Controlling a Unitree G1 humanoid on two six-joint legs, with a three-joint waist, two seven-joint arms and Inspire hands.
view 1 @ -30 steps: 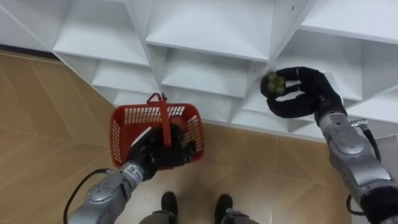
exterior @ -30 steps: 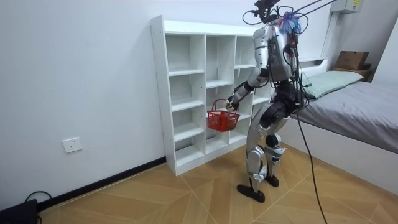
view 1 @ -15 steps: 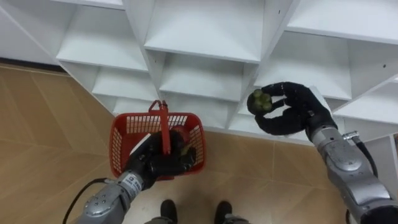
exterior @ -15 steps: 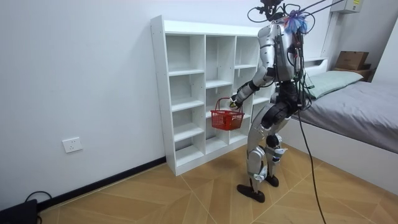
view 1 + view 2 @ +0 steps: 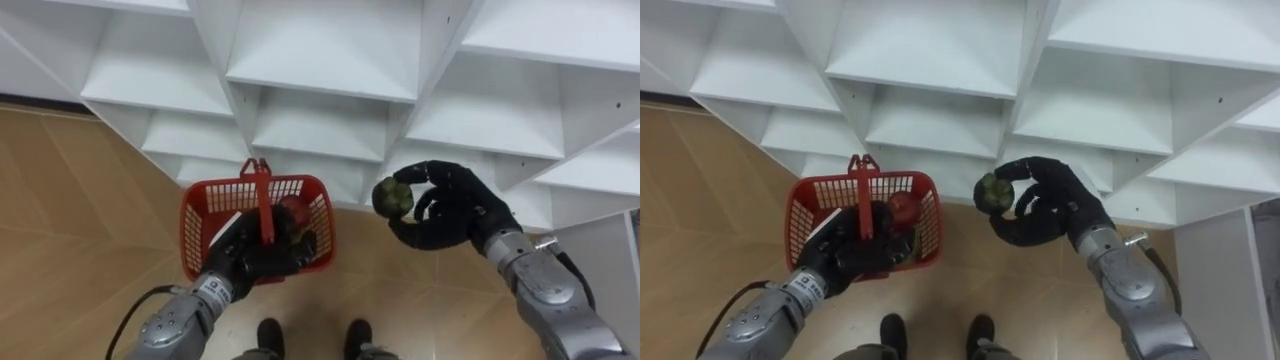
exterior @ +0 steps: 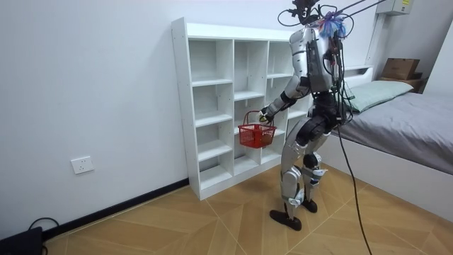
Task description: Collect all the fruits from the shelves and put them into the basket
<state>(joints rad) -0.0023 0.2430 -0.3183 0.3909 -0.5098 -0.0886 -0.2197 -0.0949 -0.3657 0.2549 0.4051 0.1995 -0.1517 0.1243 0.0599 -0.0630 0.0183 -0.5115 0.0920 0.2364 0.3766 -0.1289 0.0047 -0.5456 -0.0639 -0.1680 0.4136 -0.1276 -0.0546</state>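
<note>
A red plastic basket [image 5: 204, 205] [image 5: 810, 213] [image 6: 255, 134] hangs in front of the white closet [image 5: 330, 70], its upright handle gripped by my left hand [image 5: 262, 250] [image 5: 856, 250]. A red fruit [image 5: 293, 210] [image 5: 902, 207] lies inside it, with darker fruit half hidden behind the hand. My right hand [image 5: 448, 205] [image 5: 1048, 205] is shut on a bumpy green fruit [image 5: 393, 197] [image 5: 993, 192], held in the air just right of the basket's rim and in front of the shelves. I stand facing the closet, close to it.
The closet's white shelf compartments [image 5: 940, 45] lie straight ahead and look bare. Wooden floor [image 5: 70, 200] spreads to my left and under the basket. A bed [image 6: 410, 127] stands at the room view's right, behind me.
My right hand has carried the green fruit to the left, out of the shelf compartment and closer to the basket. The basket has stayed about where it was.
</note>
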